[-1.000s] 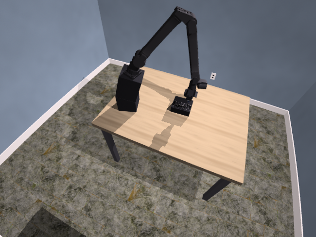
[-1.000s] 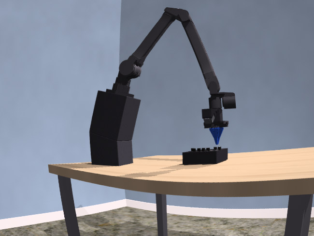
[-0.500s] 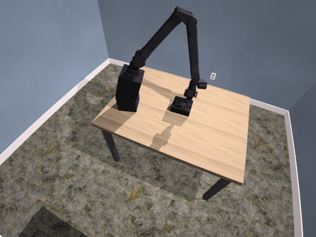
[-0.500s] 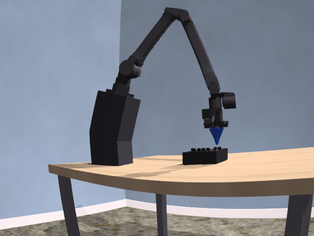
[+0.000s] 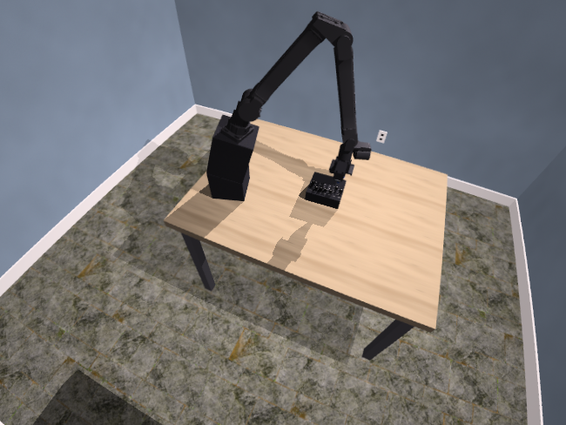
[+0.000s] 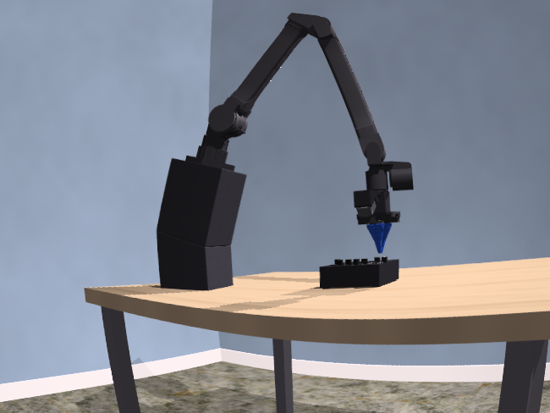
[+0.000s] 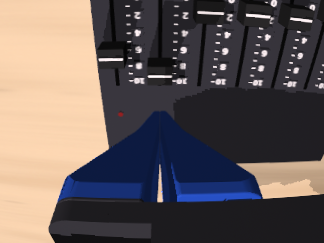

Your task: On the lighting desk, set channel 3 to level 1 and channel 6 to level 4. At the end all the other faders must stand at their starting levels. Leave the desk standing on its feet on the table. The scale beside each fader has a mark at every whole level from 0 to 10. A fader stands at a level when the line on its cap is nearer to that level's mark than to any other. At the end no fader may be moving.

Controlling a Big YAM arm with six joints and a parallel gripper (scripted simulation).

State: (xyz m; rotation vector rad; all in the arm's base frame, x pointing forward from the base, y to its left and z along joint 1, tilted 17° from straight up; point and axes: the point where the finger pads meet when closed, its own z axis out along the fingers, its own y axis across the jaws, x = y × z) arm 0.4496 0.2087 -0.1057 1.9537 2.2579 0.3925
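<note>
Blue-fingered black gripper (image 5: 339, 177) (image 6: 380, 252) (image 7: 159, 121) closed on nothing, tips pointed down just above black box-shaped lighting desk (image 5: 323, 198) (image 6: 349, 276) (image 7: 140, 99), desk upright on pale wooden surface (image 5: 388, 238) (image 6: 444, 293) (image 7: 45, 124).

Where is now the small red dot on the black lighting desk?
In the wrist view, the small red dot lies near the desk's left edge, below the leftmost fader and left of the blue fingertips.
</note>
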